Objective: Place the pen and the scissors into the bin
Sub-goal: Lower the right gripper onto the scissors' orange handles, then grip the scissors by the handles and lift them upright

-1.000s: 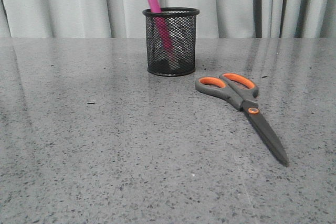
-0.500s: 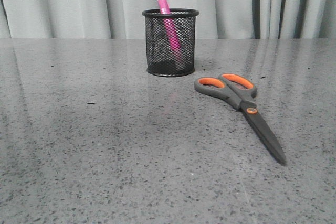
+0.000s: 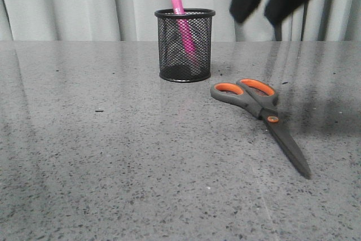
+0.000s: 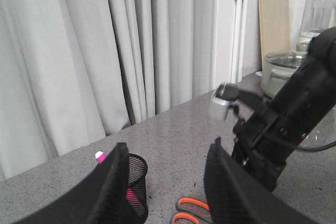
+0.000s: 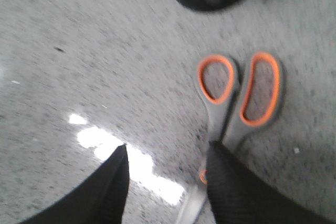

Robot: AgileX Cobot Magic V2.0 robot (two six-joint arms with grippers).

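Note:
The black wire-mesh bin point(image 3: 185, 44) stands upright at the back middle of the table. The pink pen point(image 3: 181, 22) stands inside it, its whitish cap poking above the rim. The grey and orange scissors point(image 3: 259, 104) lie flat to the bin's right, blades pointing toward the front. My right gripper point(image 3: 255, 21) hangs open and empty above the scissors' handles, which show in the right wrist view point(image 5: 241, 93). My left gripper point(image 4: 168, 153) is open and empty, high above the table. Ahead of it are the bin point(image 4: 139, 174), the pen's cap point(image 4: 98, 156) and the scissors' handles point(image 4: 191, 201).
The grey speckled table point(image 3: 113, 156) is backed by pale curtains point(image 3: 84, 4). The right arm point(image 4: 289, 124) shows in the left wrist view. Behind it, off to the side, stand a glass pot point(image 4: 281, 69) and a wooden board point(image 4: 273, 19).
My right gripper has come into the front view from the top right, above the scissors. The pen has shifted inside the bin from leaning left to more upright.

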